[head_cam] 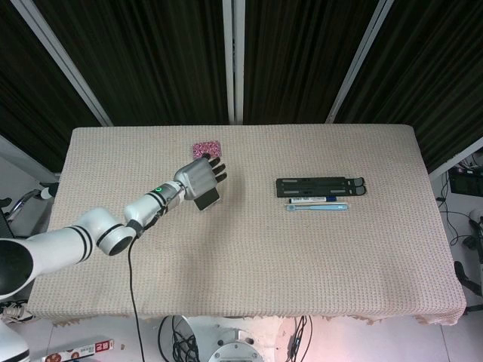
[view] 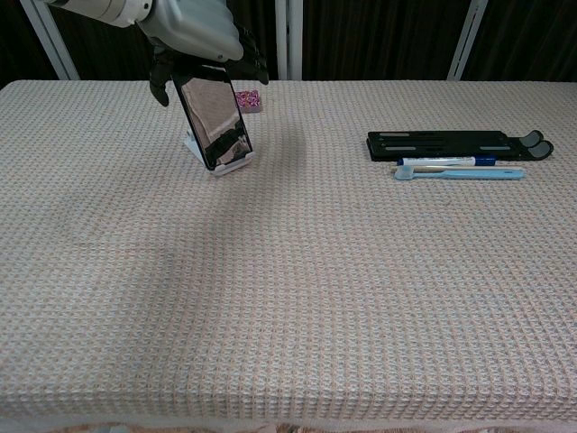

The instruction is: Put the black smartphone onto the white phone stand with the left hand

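We have the black smartphone [view: 215,124] leaning on the white phone stand [view: 225,165], so the placing looks done. Our left hand [view: 194,36] hovers just above its top edge, fingers spread and holding nothing. Only withdrawing remains; the worktop [view: 288,298] offers open room toward us.

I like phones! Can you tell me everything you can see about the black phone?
The black smartphone is a flat slab with a shiny dark screen that mirrors things. It leans back, tilted, with its bottom edge in the lip of the white phone stand on the woven tablecloth. The left hand is just above its top edge, fingers spread; whether they touch it I cannot tell.
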Tool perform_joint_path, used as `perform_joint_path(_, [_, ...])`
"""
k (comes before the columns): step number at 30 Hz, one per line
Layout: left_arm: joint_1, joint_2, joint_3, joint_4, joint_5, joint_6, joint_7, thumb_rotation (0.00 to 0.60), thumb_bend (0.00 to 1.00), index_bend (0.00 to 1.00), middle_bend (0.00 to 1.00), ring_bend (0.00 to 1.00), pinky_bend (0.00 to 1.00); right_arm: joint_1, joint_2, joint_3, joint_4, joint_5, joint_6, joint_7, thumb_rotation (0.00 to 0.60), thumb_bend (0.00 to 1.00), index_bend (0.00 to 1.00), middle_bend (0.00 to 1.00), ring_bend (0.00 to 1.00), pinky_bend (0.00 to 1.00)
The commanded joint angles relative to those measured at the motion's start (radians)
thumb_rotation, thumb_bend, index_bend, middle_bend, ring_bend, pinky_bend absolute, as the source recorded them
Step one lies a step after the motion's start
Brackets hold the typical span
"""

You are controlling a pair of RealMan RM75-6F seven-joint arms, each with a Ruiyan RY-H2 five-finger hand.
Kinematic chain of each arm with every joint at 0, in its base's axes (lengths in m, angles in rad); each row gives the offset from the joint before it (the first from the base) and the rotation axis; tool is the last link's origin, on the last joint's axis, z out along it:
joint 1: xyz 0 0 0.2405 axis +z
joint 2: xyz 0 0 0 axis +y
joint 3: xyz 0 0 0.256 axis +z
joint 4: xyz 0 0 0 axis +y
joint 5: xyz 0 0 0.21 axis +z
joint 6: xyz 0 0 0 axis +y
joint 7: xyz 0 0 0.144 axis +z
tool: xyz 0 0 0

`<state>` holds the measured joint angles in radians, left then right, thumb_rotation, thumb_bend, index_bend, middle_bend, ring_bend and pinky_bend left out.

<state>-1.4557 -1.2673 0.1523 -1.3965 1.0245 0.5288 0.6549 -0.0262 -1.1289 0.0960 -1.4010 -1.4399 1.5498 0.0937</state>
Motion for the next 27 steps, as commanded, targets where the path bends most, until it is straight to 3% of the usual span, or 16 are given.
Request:
perform_joint_path(1, [0.049,0.076,-0.029,-0.113,0.021,0.097,-0.041,0.6,0.04,0.04,0.02,0.04,0.21,-0.006,0.007,0.003,-0.003,-0.002,0.014,0.008,0.6,0.28,0.0,0.0,0.0,0.0])
perform_joint_path(5, [0.203,0.16,-0.075,-0.282,0.086,0.377,-0.139,0.6,0.03,0.04,0.02,0.04,0.21,-0.015,0.011,0.012,0.007,-0.015,0.05,0.039,0.6,0.28,0.0,0.0,0.0,0.0])
perform_joint_path(8, [0.375,0.206,-0.082,-0.396,0.158,0.642,-0.233,0.6,0.0,0.04,0.04,0.04,0.21,-0.02,0.01,0.015,0.02,-0.022,0.068,0.058,0.6,0.27,0.0,0.0,0.0,0.0])
perform_joint_path(11, [0.546,0.259,-0.036,-0.49,0.206,0.833,-0.28,0.6,0.0,0.04,0.05,0.04,0.21,-0.024,0.009,0.014,0.027,-0.023,0.073,0.067,0.6,0.26,0.0,0.0,0.0,0.0])
perform_joint_path(13, [0.664,0.275,0.007,-0.511,0.236,0.944,-0.304,0.556,0.0,0.04,0.05,0.04,0.21,-0.028,0.007,0.013,0.029,-0.025,0.079,0.069,0.6,0.24,0.0,0.0,0.0,0.0])
perform_joint_path(15, [0.776,0.27,0.05,-0.502,0.248,1.021,-0.333,0.458,0.0,0.04,0.05,0.04,0.21,-0.032,0.004,0.01,0.028,-0.027,0.084,0.063,0.6,0.23,0.0,0.0,0.0,0.0])
perform_joint_path(21, [1.009,0.212,0.117,-0.385,0.239,1.092,-0.462,0.314,0.0,0.04,0.04,0.04,0.21,-0.039,-0.008,0.007,0.025,-0.02,0.088,0.006,0.6,0.21,0.0,0.0,0.0,0.0])
perform_joint_path(27, [1.116,0.147,0.111,-0.269,0.267,1.084,-0.551,0.297,0.0,0.04,0.04,0.04,0.21,-0.041,-0.03,0.003,0.022,-0.025,0.094,-0.025,0.6,0.21,0.0,0.0,0.0,0.0])
